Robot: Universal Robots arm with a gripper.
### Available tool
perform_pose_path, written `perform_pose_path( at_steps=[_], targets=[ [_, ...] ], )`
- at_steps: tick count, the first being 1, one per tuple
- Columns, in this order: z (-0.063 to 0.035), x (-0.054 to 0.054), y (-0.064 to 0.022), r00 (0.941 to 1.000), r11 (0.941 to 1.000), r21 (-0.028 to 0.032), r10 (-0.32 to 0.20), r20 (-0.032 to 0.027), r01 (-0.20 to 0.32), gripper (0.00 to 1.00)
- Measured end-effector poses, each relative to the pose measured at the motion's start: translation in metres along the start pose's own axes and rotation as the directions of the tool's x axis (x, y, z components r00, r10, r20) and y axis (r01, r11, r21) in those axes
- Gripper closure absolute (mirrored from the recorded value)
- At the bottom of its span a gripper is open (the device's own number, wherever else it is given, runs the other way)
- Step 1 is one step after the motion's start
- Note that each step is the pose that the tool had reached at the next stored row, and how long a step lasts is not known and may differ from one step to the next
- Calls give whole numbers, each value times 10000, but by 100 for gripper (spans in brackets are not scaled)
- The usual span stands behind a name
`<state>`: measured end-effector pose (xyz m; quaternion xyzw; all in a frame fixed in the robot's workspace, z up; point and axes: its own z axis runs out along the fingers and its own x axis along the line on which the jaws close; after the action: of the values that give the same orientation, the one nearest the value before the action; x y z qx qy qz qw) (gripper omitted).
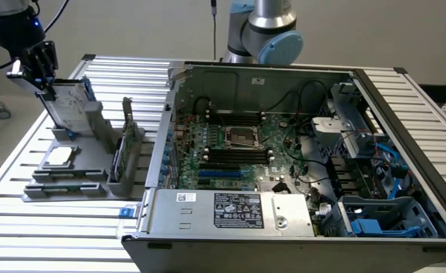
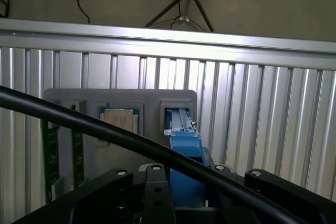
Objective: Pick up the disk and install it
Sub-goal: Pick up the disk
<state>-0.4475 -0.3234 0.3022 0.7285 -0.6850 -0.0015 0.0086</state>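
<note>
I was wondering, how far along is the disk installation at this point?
Done: the gripper is at the disk. In hand: it is shut on the disk's top edge at the grey holder. Left: the disk is not yet in the computer case.

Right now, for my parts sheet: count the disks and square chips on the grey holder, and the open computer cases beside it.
Disk: 1
Square chip: 1
Open computer case: 1
Total: 3

The pincer (image 2: 184, 195) grips the disk (image 2: 184, 153) by its blue carrier. Beyond it a grey tray (image 2: 152, 100) rests on the ribbed counter (image 2: 262, 129) and holds a square chip (image 2: 119, 119). A black cable (image 2: 31, 106) crosses in front.
</note>
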Motion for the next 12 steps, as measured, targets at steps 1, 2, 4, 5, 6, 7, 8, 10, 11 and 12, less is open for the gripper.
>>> perform_pose_path(
  at_steps=[1, 2, 4, 5, 6, 7, 8, 10, 11, 12],
  targets=[
    [-29, 0, 0, 10000, 10000, -8, 0, 1, 0, 68],
    [-60, 0, 0, 10000, 10000, -15, 0, 1, 0, 68],
    [-116, 1, -1, 10000, 10000, -19, 0, 1, 0, 68],
    [-138, 1, -1, 10000, 10000, -20, 0, 1, 0, 68],
    [-158, 1, -2, 10000, 10000, -19, 0, 2, 0, 68],
    [-178, 1, -3, 10000, 10000, -18, -1, 2, 1, 68],
    [-197, 2, -4, 10000, 10000, -18, -1, 2, 1, 68],
    [-232, 2, -7, 10000, 10000, -19, -1, 2, 1, 68],
    [-253, 2, -8, 10000, 10000, -19, 0, 1, 0, 68],
    [-284, 2, -10, 10000, 10000, -20, 0, 1, 0, 68]
  ],
)
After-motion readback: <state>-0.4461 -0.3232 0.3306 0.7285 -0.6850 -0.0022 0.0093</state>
